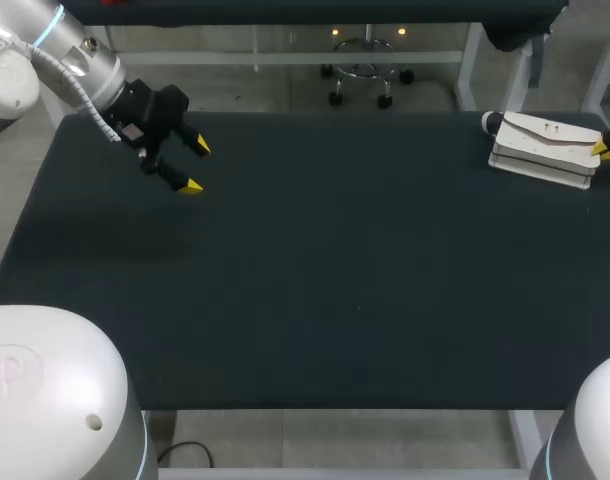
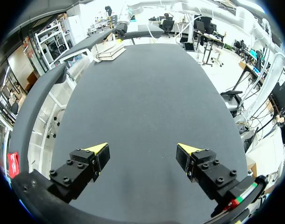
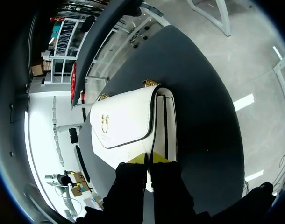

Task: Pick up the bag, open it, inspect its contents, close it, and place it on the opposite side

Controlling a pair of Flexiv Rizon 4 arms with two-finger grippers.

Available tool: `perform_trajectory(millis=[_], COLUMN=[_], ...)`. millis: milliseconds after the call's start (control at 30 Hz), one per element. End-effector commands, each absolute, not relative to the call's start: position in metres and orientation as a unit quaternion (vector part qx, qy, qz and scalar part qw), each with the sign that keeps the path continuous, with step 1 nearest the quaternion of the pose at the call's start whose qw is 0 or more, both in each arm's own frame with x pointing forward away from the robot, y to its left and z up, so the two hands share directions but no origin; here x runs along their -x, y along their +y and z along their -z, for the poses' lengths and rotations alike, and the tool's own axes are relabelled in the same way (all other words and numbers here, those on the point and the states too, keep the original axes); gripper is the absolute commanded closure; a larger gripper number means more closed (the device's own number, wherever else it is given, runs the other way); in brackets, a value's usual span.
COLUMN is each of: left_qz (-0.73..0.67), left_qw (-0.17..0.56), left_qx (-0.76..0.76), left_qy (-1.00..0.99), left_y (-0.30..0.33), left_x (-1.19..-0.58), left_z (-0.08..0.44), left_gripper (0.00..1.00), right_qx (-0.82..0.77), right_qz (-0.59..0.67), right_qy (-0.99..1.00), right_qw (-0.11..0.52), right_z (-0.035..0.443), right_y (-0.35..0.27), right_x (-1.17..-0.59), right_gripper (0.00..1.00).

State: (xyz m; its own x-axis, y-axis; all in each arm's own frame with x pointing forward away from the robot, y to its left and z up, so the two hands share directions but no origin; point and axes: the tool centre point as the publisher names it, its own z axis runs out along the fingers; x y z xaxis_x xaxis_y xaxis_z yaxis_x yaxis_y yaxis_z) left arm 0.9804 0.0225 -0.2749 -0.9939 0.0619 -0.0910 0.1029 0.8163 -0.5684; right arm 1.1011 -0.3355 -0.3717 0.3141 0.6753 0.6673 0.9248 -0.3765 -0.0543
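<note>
While the left end effector (image 1: 197, 166) hovers wide open, the right end effector (image 3: 153, 158) pinches the bag (image 3: 128, 126) by its end.

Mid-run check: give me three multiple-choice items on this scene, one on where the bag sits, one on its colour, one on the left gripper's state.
1. Where on the table is the bag?
A. far right corner
B. near left corner
C. centre

2. What colour is the bag?
A. black
B. white
C. red

3. How is the left gripper?
A. shut on the bag
B. open, holding nothing
C. shut on nothing

Answers:
1 A: the head view shows it at the far right corner.
2 B: it shows white in the head and right wrist views.
3 B: the left wrist view shows it spread wide, with only bare table between.
</note>
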Motion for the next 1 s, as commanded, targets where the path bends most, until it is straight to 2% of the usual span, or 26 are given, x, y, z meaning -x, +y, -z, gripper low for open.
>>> perform_trajectory(millis=[33,1000], left_qz=[0.301,0.301], left_qw=[0.035,0.035], left_qx=[-0.043,-0.043], left_qy=[0.952,0.952], left_y=[0.022,0.022], left_x=[-0.98,-0.98], left_z=[0.276,0.276], left_gripper=[0.0,0.0], right_qx=[0.767,0.665], right_qz=[0.28,0.266], right_qy=[-0.525,-0.622], right_qw=[0.239,0.317], right_z=[0.371,0.361], right_y=[-0.333,-0.265], right_x=[-1.102,-1.062], right_gripper=[1.0,1.0])
